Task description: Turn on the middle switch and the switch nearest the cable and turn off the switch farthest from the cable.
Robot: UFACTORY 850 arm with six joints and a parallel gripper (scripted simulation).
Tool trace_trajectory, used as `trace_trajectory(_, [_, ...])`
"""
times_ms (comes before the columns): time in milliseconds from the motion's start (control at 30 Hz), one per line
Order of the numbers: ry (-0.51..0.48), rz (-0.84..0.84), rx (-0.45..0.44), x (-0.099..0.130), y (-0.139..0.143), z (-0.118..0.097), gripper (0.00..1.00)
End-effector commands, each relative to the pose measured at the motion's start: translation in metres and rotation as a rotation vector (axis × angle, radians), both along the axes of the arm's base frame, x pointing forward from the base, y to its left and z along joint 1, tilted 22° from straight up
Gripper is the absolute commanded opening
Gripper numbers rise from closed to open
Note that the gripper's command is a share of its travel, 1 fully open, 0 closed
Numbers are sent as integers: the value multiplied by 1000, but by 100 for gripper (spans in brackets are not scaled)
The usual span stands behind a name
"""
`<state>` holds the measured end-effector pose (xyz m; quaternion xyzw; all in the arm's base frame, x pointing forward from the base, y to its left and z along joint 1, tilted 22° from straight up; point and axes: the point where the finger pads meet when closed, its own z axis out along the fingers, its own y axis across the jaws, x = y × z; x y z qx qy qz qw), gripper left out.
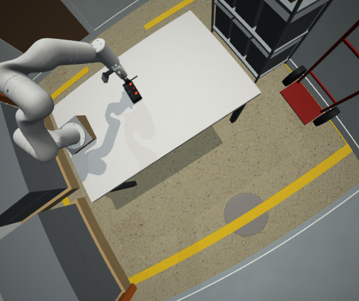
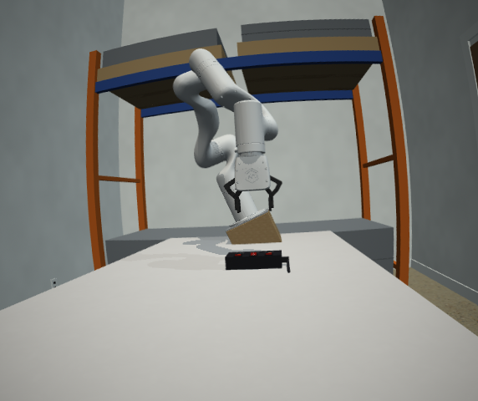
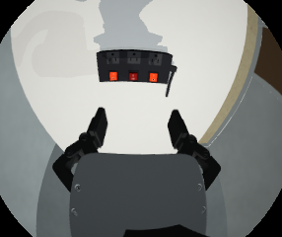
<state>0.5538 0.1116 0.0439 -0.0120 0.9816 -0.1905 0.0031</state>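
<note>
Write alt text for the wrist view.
An open, empty gripper hangs above a black power strip lying flat on a white table. Three red switches line its near edge, and its cable stub leaves the right end.

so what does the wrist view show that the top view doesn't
Only the wrist view shows the row of sockets behind the three red switches, and both open fingers from behind. Only the top view shows the whole arm, its base, the shelving and the red hand truck. Both show the power strip lying flat on the white table, its cable stub, and the gripper holding nothing.
</note>
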Motion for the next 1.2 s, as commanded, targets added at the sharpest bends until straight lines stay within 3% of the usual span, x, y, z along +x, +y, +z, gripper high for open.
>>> trace_trajectory(0, [-2,1,1,1,1,1,100])
trace_trajectory(367, [34,91,-2,1,-5,-2,100])
trace_trajectory(800, [256,669,-24,4,-52,-26,100])
trace_trajectory(867, [256,669,-24,4,-52,-26,100])
trace_trajectory(900, [305,791,-28,4,-56,-28,100])
trace_trajectory(1167, [425,1103,-41,2,-75,-38,100])
